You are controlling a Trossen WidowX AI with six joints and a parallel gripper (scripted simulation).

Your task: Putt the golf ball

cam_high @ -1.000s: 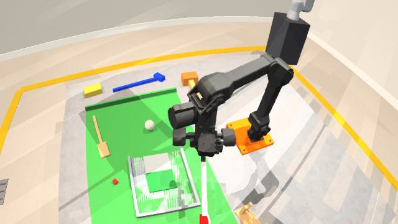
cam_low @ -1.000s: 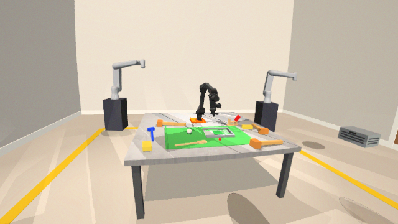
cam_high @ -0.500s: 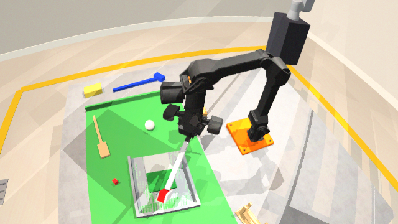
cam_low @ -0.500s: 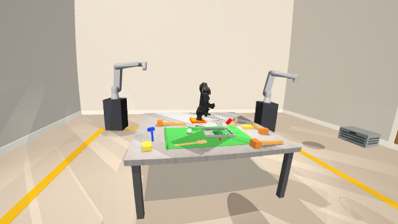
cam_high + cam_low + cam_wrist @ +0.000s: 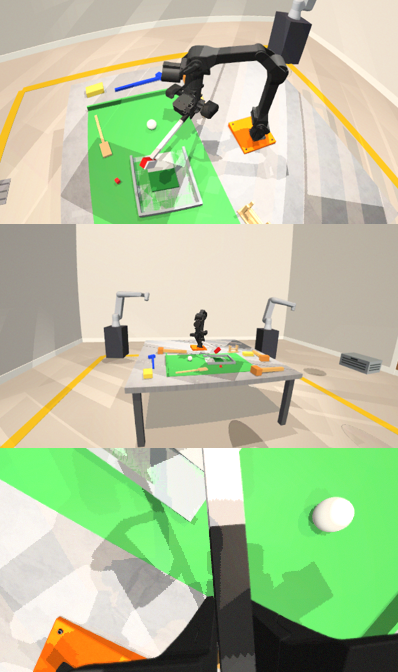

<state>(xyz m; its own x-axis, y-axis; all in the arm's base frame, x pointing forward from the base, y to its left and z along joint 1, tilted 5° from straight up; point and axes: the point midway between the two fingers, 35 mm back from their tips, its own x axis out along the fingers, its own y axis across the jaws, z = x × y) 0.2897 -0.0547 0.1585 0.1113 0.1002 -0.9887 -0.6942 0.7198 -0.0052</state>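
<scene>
Red putter (image 5: 166,140): grasped by its dark grip end in the clenched pincer (image 5: 185,116), white shaft slanting down and left, red head (image 5: 145,162) over the far edge of the grey-framed ramp (image 5: 135,190); whether the head touches it is unclear. Golf ball (image 5: 152,124): white, resting on the green mat (image 5: 102,193), left of the shaft, apart from it. Raised green (image 5: 163,180): dark square inside the frame. All on the tabletop (image 5: 292,174).

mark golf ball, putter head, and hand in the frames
golf ball (image 5: 152,124): top view, centre of the white ball.
red putter head (image 5: 144,162): top view, red block face.
hand (image 5: 186,116): top view, fingertips clamping the putter shaft.
</scene>
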